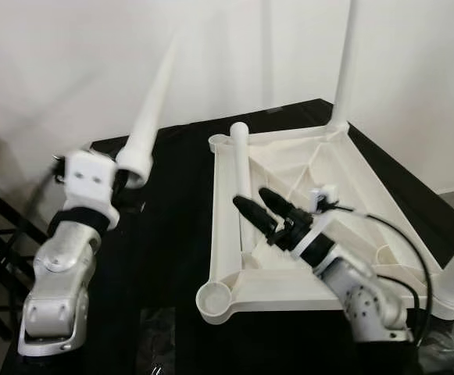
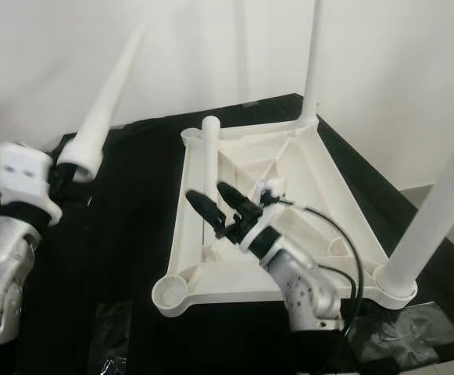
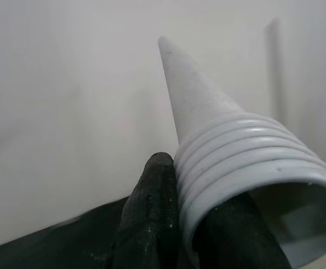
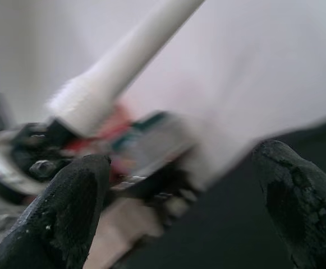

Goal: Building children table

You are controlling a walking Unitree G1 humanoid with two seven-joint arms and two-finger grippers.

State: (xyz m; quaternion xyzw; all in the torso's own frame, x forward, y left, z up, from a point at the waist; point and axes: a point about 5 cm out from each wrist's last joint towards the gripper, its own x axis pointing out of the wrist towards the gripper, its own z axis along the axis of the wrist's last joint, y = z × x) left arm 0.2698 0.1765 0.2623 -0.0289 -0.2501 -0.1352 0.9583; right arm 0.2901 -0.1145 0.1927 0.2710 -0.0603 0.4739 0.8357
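Observation:
A white plastic tabletop (image 1: pixel 234 301) lies upside down on a black surface, with two legs (image 1: pixel 344 66) standing in its far and right corner sockets. A third leg (image 1: pixel 241 168) lies along its left rim. My left gripper (image 1: pixel 123 181) is shut on the threaded end of a white tapered leg (image 1: pixel 152 113), held up and tilted away at the left; the threads (image 3: pixel 247 151) show close in the left wrist view. My right gripper (image 1: pixel 259 205) hovers open over the tabletop's ribbed underside, beside the lying leg, with nothing between its fingers (image 4: pixel 67 207).
An empty corner socket (image 1: pixel 213 297) sits at the tabletop's near left. The black table (image 1: pixel 172 234) drops off at the left and right. Clear plastic wrap (image 2: pixel 402 332) lies at the near right. A white wall stands behind.

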